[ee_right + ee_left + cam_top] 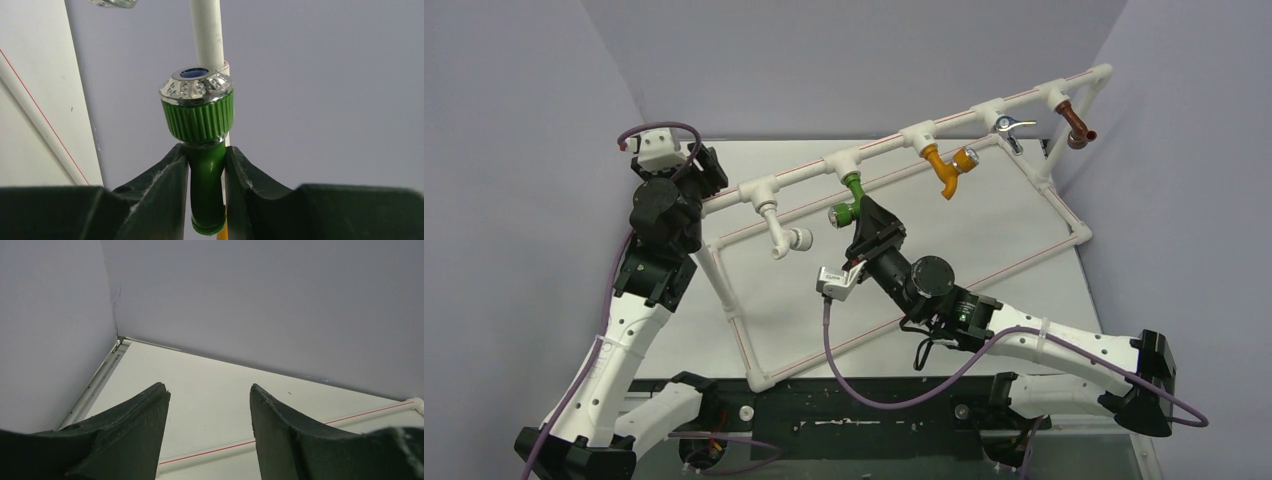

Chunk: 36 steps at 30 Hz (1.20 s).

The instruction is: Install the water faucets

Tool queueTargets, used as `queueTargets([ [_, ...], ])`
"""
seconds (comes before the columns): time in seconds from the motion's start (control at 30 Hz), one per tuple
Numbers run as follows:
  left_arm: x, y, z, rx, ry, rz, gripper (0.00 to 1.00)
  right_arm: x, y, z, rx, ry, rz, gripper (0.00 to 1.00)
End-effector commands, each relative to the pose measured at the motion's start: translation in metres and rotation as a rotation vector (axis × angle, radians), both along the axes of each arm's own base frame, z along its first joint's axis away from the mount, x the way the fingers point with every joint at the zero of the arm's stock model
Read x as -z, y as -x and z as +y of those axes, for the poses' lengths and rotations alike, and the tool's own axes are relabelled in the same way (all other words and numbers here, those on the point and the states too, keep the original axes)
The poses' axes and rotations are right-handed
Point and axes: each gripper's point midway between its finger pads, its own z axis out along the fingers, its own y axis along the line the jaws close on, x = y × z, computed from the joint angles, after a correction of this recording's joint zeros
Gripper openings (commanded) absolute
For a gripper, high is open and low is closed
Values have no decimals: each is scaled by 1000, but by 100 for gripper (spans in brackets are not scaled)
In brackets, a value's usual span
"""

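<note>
The green tap (pixel 850 199) hangs from a tee of the raised white pipe rail (pixel 879 148), its silvery knob to the left. My right gripper (pixel 861 216) is shut on the tap's green spout. In the right wrist view the two black fingers (pixel 165 185) pinch the spout (pixel 206 172) just below the ribbed green collar and the silvery knob with the blue centre (pixel 195 85). My left gripper (pixel 207 395) is open and empty, at the far left end of the pipe frame, above the white table (pixel 200 385).
The rail also carries a white tap (pixel 780 232), an orange-yellow tap (pixel 948 168), a metal lever tap (pixel 1010 127) and a brown tap (pixel 1075 124). A low white pipe frame with red stripes (pixel 904 300) lies on the table. Grey walls enclose three sides.
</note>
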Motion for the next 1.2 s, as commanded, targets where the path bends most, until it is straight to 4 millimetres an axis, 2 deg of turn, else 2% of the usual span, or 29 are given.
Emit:
queueTargets([
  [0.0,94,8,-9,59,-125,319,58,-32,0,-2,-11,-143,-14,18],
  [0.1,94,9,-8,58,-125,318,58,-35,0,-3,-11,-185,-5,1],
  [0.13,94,9,-8,59,-125,318,58,-35,0,-4,-11,-204,1,0],
  [0.43,93,9,-8,57,-125,317,58,-47,9,-7,-99,-577,124,0],
  [0.67,93,9,-8,56,-124,316,58,-63,15,-10,-213,-998,305,0],
  [1.0,92,10,-8,61,-122,313,58,-77,9,-26,-268,-1531,551,0],
  [1.17,92,10,-9,63,-121,312,58,-75,6,-29,-298,-1765,673,0],
])
